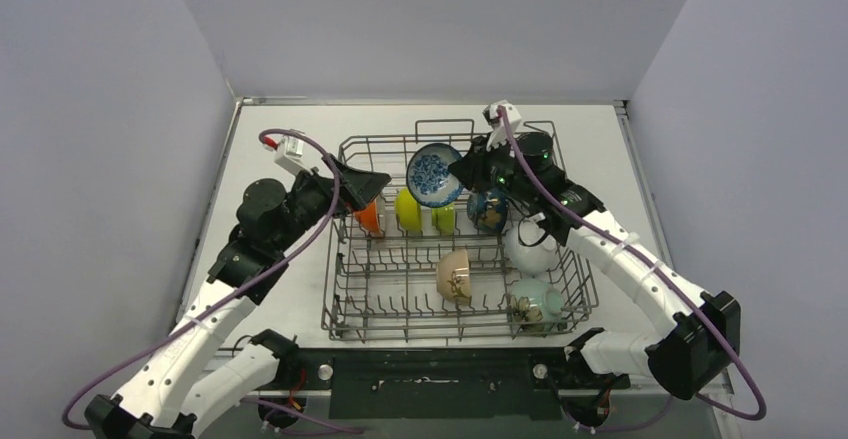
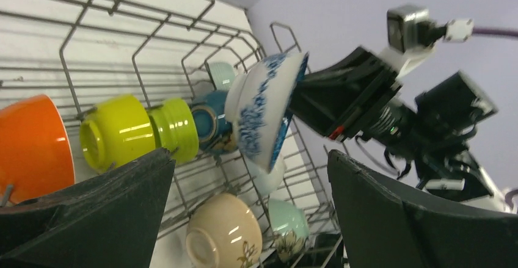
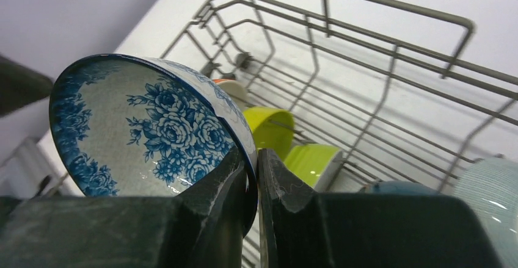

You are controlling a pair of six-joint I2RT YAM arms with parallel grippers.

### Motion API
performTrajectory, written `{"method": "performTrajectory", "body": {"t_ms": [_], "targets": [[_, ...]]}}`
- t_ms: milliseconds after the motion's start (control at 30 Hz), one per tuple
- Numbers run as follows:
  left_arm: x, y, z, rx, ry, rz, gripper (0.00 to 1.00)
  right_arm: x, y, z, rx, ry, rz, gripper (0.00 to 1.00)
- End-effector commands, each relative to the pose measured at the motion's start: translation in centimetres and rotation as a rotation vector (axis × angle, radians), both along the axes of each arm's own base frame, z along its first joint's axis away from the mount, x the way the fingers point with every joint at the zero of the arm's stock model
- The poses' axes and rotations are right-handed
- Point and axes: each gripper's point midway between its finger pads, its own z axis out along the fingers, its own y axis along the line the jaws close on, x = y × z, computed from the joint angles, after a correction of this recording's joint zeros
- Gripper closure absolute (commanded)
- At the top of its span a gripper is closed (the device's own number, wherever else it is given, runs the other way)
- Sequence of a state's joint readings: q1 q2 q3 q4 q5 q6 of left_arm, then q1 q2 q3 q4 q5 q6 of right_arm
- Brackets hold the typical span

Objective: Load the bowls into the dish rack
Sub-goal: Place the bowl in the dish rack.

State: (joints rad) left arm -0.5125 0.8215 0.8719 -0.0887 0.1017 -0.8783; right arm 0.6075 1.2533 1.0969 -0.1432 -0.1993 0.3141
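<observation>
**Asker:** Where is the patterned one?

**Me:** The round white bowl with blue flowers (image 1: 434,174) is in my right hand (image 1: 462,171), over the far part of the large grey wire dish rack (image 1: 400,299). My two fingers are pressed together on its rim, one inside and one outside, at the bowl's right edge. It stands on edge with its painted inside turned toward the overhead camera. I cannot tell whether its lower rim touches a tine.

**Asker:** And your other hand?

**Me:** My left hand (image 1: 365,184) is spread wide and holds nothing. It hangs at the rack's left side, just above the glossy orange bowl (image 1: 368,215). Its fingers point across at the flowered bowl and are apart from it, so that bowl lies between my two hands.

**Asker:** What is in the rack?

**Me:** The far row, left to right, has the orange one, a yellow bowl (image 1: 407,209), a lime bowl (image 1: 443,219) and a dark blue bowl (image 1: 487,209), all on edge. Nearer me there is a beige bowl (image 1: 454,275) in the middle. A plain white bowl (image 1: 528,249) and a pale green bowl (image 1: 535,304) are along the right side. The rack sits on the white bench (image 1: 300,309).
</observation>
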Motion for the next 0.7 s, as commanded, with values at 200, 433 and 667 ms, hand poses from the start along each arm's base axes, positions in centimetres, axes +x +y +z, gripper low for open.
{"method": "performTrajectory", "body": {"t_ms": [200, 433, 667], "targets": [[-3.8, -3.6, -0.5, -0.071, -0.120, -0.381, 0.03, -6.1, 5.0, 7.1, 0.336, -0.015, 0.501, 0.95], [-4.4, -4.6, 1.0, -0.122, -0.172, -0.441, 0.03, -5.7, 5.4, 6.6, 0.340, 0.009, 0.506, 0.95], [-5.0, -5.0, 2.4, -0.123, -0.228, -0.457, 0.04, -5.5, 5.5, 6.3, 0.337, 0.016, 0.501, 0.95]]}}
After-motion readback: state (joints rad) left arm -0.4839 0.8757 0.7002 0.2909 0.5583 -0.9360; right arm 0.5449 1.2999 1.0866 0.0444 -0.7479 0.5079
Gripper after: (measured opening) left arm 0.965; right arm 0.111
